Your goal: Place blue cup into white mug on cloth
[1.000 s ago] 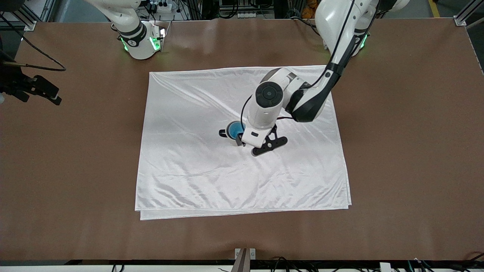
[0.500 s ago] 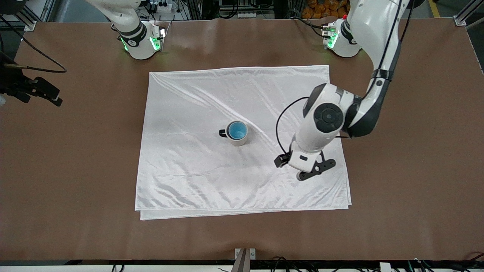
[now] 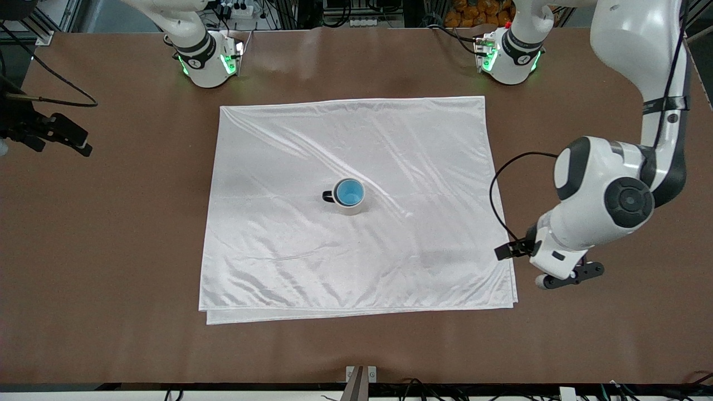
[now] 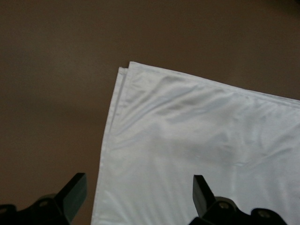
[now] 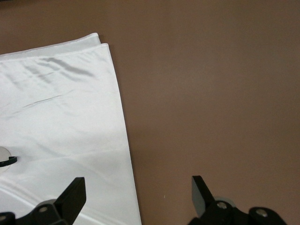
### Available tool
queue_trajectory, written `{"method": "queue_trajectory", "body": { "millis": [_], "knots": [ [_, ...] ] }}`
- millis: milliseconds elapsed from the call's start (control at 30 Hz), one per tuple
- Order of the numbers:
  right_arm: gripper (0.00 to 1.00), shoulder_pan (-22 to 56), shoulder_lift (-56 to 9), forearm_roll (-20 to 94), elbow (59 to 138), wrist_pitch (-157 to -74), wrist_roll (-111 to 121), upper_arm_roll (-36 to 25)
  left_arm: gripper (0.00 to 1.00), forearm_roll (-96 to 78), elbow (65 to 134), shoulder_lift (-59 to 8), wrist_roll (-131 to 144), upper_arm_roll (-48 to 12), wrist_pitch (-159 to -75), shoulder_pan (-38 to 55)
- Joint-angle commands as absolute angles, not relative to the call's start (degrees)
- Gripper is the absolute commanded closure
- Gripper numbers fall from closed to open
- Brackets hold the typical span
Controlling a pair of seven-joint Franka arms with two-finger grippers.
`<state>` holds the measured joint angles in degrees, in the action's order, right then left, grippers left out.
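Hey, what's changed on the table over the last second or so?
The left end effector, which was at the white mug a second ago, has pulled away toward the left arm's end of the table and now hangs open over the cloth's edge. The blue cup stays nested in the mug on the cloth. The right end effector waits, open.

Open cloth (image 3: 356, 245) all around the lone white mug (image 3: 348, 197) at its middle.
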<state>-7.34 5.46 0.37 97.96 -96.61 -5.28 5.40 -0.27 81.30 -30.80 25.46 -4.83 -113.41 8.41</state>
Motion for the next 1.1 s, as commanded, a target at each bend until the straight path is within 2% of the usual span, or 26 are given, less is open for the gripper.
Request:
{"method": "queue_trajectory", "body": {
  "millis": [0,433,567,767,1067],
  "knots": [
    [0.00,-4.7,4.6,0.9,96.2,-95.4,-6.2,2.8,0.00,-1.4,82.3,-28.9,19.1,-5.2,-112.1,5.4],
    [0.00,-3.8,2.7,0.4,93.9,-95.4,-5.7,1.9,0.00,-1.3,82.6,-24.4,14.2,-5.0,-109.5,1.5],
    [0.00,-2.6,2.5,0.4,93.4,-95.4,-5.8,0.8,0.00,-1.3,83.1,-22.0,10.4,-4.2,-106.4,1.2],
    [0.00,-2.5,1.7,0.4,92.6,-95.4,-5.8,0.6,0.00,-1.6,83.7,-16.6,9.1,-3.8,-102.1,1.1],
    [0.00,-2.7,1.0,0.4,91.3,-94.8,-6.0,0.6,0.00,-1.4,93.1,-3.8,6.9,-1.8,-101.6,1.3]
  ]
}}
